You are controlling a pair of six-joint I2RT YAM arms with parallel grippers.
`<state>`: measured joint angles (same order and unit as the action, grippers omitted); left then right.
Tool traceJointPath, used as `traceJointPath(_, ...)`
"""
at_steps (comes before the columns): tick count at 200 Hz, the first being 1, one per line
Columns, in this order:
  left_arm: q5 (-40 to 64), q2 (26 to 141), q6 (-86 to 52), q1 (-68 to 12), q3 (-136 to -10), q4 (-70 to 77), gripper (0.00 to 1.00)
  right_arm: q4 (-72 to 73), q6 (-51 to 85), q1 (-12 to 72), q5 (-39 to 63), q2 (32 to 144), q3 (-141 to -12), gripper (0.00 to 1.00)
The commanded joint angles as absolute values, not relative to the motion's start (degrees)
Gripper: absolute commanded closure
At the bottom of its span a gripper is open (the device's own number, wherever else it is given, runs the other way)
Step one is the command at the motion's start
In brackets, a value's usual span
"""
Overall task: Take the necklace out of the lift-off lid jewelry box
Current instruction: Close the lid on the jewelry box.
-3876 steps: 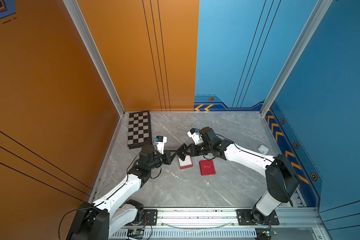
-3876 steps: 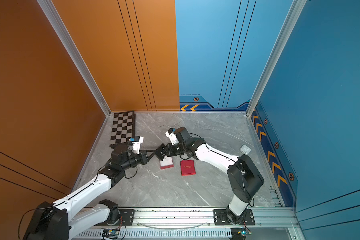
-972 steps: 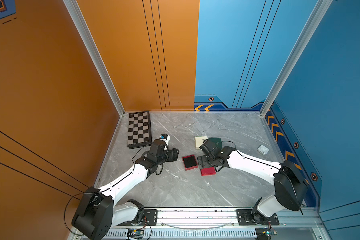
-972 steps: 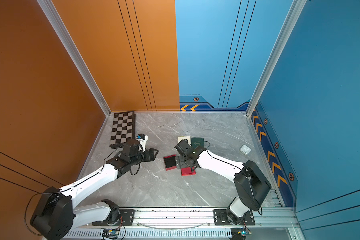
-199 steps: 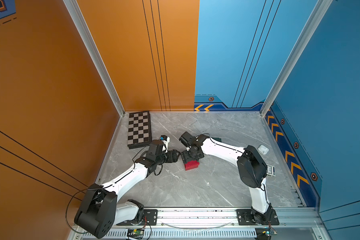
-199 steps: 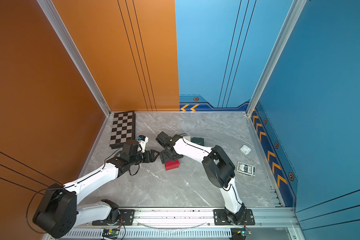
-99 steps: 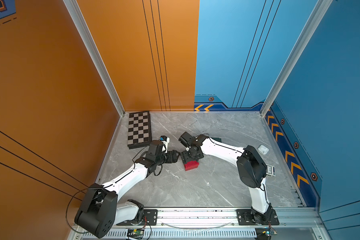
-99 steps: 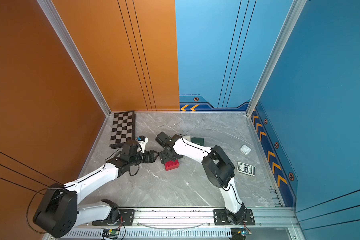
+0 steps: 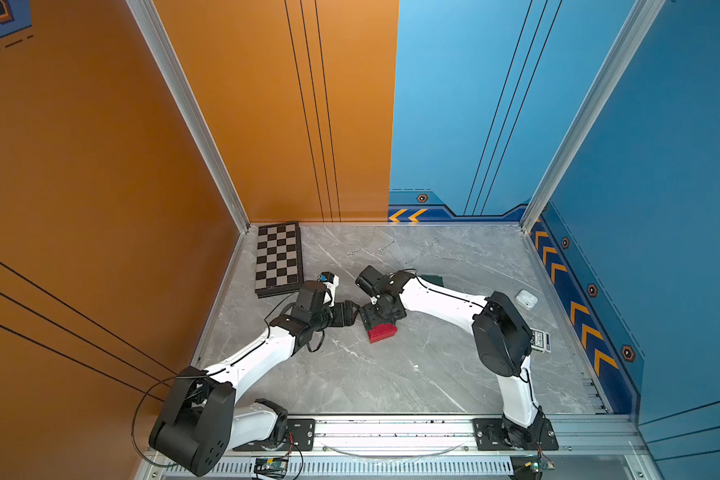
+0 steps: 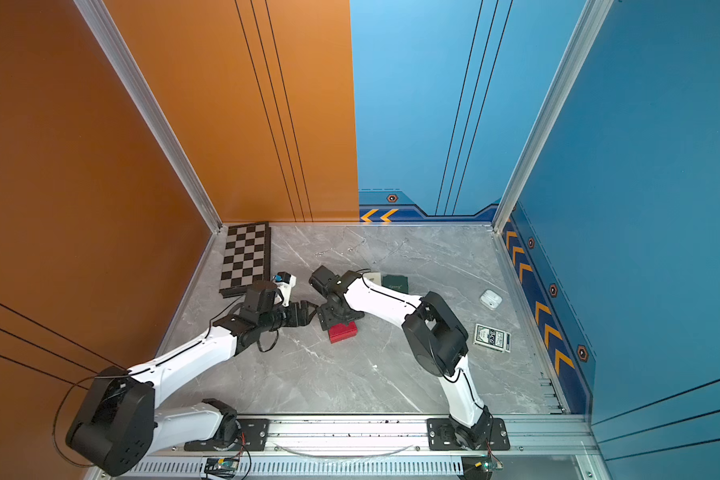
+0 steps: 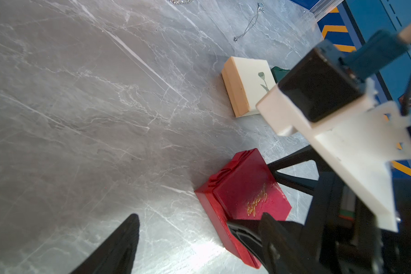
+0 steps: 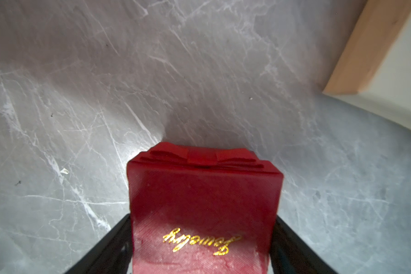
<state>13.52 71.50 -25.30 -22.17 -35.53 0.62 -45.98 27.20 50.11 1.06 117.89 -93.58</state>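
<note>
"Where's the necklace?"

"On the counter, beyond the boxes. The lid [image 12: 204, 189] is sitting on the red jewelry box [image 11: 214, 213], which is resting on the counter [image 11: 105, 118] between both arms. The right claw [image 12: 202, 217] is gripping the lid's two sides."

"And the left claw [image 11: 183, 244]?"

"Hanging open, one finger just beside the box, pinning nothing. So I'm worrying the whole box is going to rise with a snug lid, then drop."
</note>
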Motion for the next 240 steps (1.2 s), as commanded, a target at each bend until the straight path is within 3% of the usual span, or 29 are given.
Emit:
traceJointPath(1,13.5,71.5,-25.7,-21.6,-34.5,0.5,0.19,-48.3,27.2,51.2,1.8,120.9,-94.1,0.16)
traceJointPath(124,10.7,69.8,-25.9,-20.7,-33.1,-4.2,0.23,-46.2,26.5,49.5,2.8,119.9,-92.5,0.16)
traceJointPath(193,16.5,73.1,-29.9,-23.8,-30.3,0.2,0.56,-45.8,25.1,48.6,5.1,119.2,-92.2,0.16)
traceJointPath(240,19.0,75.9,-31.7,-25.2,-29.0,5.2,0.64,-45.4,24.8,48.6,5.7,119.2,-92.1,0.17)
